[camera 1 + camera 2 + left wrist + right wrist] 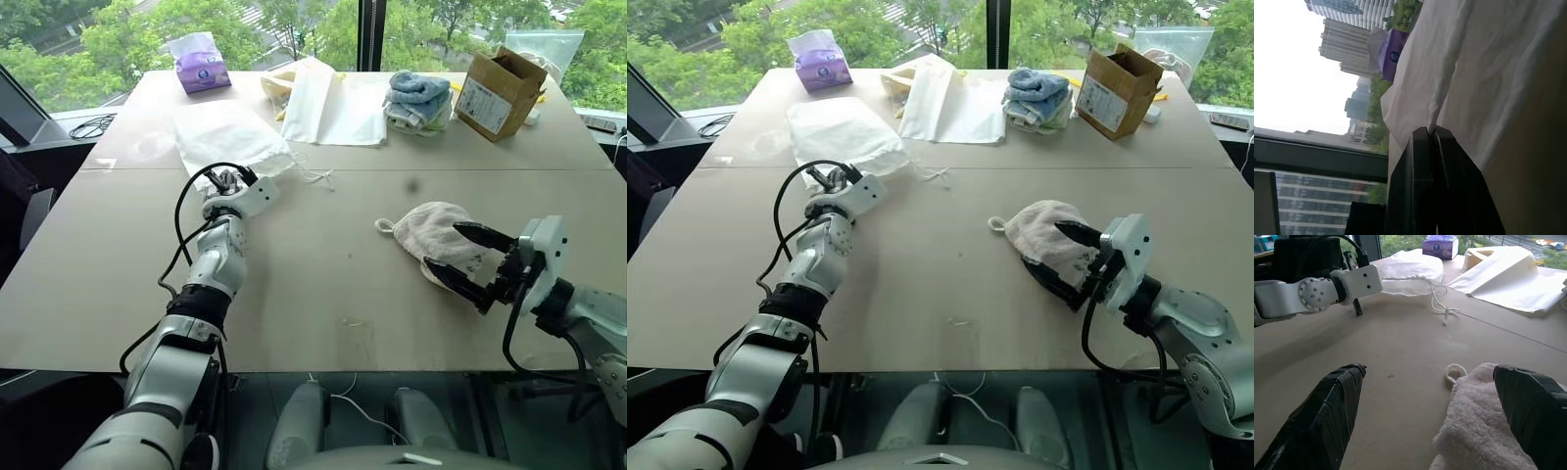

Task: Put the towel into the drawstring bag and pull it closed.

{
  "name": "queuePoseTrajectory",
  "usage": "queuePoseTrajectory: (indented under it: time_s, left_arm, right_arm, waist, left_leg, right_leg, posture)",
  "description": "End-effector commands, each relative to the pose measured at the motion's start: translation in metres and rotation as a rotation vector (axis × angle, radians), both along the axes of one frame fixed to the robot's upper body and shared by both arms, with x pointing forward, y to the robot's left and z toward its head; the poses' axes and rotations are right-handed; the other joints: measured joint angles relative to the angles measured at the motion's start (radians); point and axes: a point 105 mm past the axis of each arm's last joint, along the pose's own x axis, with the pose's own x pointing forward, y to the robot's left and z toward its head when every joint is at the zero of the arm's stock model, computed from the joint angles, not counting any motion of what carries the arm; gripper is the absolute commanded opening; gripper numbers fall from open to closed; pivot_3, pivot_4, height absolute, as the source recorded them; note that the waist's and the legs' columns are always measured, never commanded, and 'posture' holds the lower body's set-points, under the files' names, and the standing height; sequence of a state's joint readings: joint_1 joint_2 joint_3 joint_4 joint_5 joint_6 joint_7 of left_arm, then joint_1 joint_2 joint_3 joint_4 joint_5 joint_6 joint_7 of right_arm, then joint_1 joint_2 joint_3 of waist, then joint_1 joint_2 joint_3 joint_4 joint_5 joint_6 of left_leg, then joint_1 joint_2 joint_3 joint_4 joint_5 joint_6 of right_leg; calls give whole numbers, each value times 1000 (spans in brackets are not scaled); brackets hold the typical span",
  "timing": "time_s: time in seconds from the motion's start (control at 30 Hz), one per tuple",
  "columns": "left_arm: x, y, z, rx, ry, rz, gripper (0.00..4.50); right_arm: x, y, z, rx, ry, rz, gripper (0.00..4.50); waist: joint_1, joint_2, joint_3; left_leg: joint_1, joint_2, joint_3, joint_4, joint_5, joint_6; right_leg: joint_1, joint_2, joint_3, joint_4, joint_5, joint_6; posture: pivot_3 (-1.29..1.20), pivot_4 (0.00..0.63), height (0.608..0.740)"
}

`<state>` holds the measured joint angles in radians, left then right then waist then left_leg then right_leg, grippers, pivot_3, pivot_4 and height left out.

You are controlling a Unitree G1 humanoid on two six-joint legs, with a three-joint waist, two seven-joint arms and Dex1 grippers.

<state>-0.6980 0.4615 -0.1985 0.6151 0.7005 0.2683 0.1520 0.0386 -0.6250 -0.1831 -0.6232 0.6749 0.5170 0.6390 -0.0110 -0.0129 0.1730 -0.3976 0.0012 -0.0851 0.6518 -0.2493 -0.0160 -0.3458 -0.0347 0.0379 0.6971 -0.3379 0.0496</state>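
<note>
Left pincer (227, 180) clamps the drawstring bag's (230, 137) near edge on the table's (323, 284) far left; right pincer (470, 264) gapes wide around the towel (436, 233), near right.

We take this for an upper-floor office or test room: a broad beige worktop (323, 294) stands against tall windows (431, 24) along the frame's top, treetops outside and high-rise towers (1344, 36) beyond, with loose cables (90, 126) at upper left.
</note>
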Motion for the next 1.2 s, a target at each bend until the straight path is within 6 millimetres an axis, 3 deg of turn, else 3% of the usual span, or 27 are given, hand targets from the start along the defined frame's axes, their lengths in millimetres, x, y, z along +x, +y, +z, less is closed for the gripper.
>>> queuePoseTrajectory:
  time_s: [0.03, 0.27, 0.37, 0.5, 0.57, 0.67, 0.73, 0.77, 0.87, 0.9, 0.97, 1.0, 1.1, 1.13, 1.2]
  left_arm:
    - [2, -3, 0, -22, -2, -21, 31]
    - [-5, -34, 28, -189, -33, -172, 31]
    - [-12, -53, 54, -335, -42, -274, 31]
    - [-17, -58, 88, -504, -79, -325, 31]
    - [-19, -61, 101, -480, -92, -355, 31]
    - [-23, -69, 121, -183, -142, -404, 31]
    - [-25, -66, 135, -117, -222, -397, 31]
    - [-24, -65, 133, -121, -211, -391, 31]
    - [-17, -71, 87, -93, 10, -397, 31]
    - [-17, -74, 87, -94, -3, -407, 31]
    - [-24, -75, 135, -70, -214, -408, 31]
    - [-23, -77, 136, -98, -206, -415, 31]
    - [-17, -78, 90, -162, -32, -416, 31]
    - [-19, -77, 91, -185, -58, -408, 31]
    - [-25, -73, 119, -182, -190, -402, 31]
  right_arm:
    - [-4, 1, 14, -2, -72, -2, 4500]
    - [-4, -1, 14, -1, -75, -11, 4500]
    - [-2, 0, 14, 0, -76, -11, 4500]
    - [0, 1, 13, 2, -76, -11, 4500]
    - [0, 2, 12, 4, -77, -11, 4500]
    - [2, 3, 12, 9, -81, -14, 4500]
    - [2, 4, 12, 11, -83, -15, 4500]
    - [2, 4, 11, 13, -85, -18, 4500]
    - [3, 3, 10, 16, -87, -28, 4500]
    - [3, 4, 10, 16, -88, -30, 4500]
    - [4, 1, 10, 11, -91, -40, 4500]
    - [4, -1, 11, 12, -93, -47, 4500]
    - [5, -1, 9, 7, -96, -52, 4500]
    - [6, -1, 8, -2, -98, -54, 4500]
    - [8, -4, 8, -23, -101, -76, 4500]
  waist:
    - [0, 0, 0]
    - [5, 0, 0]
    - [0, -1, 1]
    - [-5, -1, 1]
    - [-5, -1, 1]
    - [-6, -1, 1]
    - [-4, -2, 1]
    - [-3, -2, 1]
    - [1, -2, 1]
    - [0, -2, 1]
    - [-2, -3, 2]
    - [-1, -5, 3]
    - [-2, -4, 3]
    - [-4, -3, 2]
    - [-6, -4, 3]
  left_leg:
    - [0, 0, 0, 0, 0, 0]
    - [-2, 0, -1, 1, 1, -2]
    - [-4, 0, -1, 1, 2, -4]
    - [-4, 0, -1, 0, 3, -4]
    - [-3, 0, 0, 0, 2, -4]
    - [-2, 0, 0, 0, 2, -4]
    - [-2, 0, 0, 0, 2, -4]
    - [-2, 0, 0, 0, 2, -4]
    - [-2, 0, 0, 0, 1, -2]
    - [-2, 0, 0, 0, 1, -2]
    - [-2, 0, 0, 0, 1, -2]
    - [-3, 0, 0, 0, 1, -2]
    - [-5, 0, -1, 0, 1, -2]
    - [-5, 0, 0, 0, 1, -2]
    - [-3, 0, 2, -1, 1, -2]
  right_leg:
    - [0, 0, 0, 0, 0, 0]
    - [0, -1, -1, -1, 0, 0]
    - [-1, 0, -1, -1, 0, 0]
    - [-2, 0, -1, -1, 0, 0]
    - [-1, 0, 0, -1, 0, 0]
    - [-1, 1, 0, -1, 0, 0]
    - [-1, 1, 1, -2, 0, 0]
    - [-1, 1, 1, -2, 0, 0]
    - [-1, 0, 0, -2, 0, 0]
    - [-1, 0, 0, -2, 0, 0]
    - [-1, 0, 0, -2, 0, 0]
    - [-2, 1, 0, -2, 0, 0]
    - [-4, 1, 0, -1, 0, 0]
    - [-4, 1, 0, -1, 0, 0]
    - [-4, 0, 3, -1, 0, 0]
  posture:
    - [0, 150, 740]
    - [0, 150, 740]
    - [0, 150, 740]
    - [0, 150, 740]
    - [0, 150, 740]
    - [0, 150, 740]
    - [0, 150, 740]
    - [0, 150, 740]
    - [0, 150, 740]
    - [0, 150, 740]
    - [0, 150, 740]
    - [0, 150, 740]
    - [0, 150, 740]
    - [0, 150, 740]
    - [0, 150, 740]
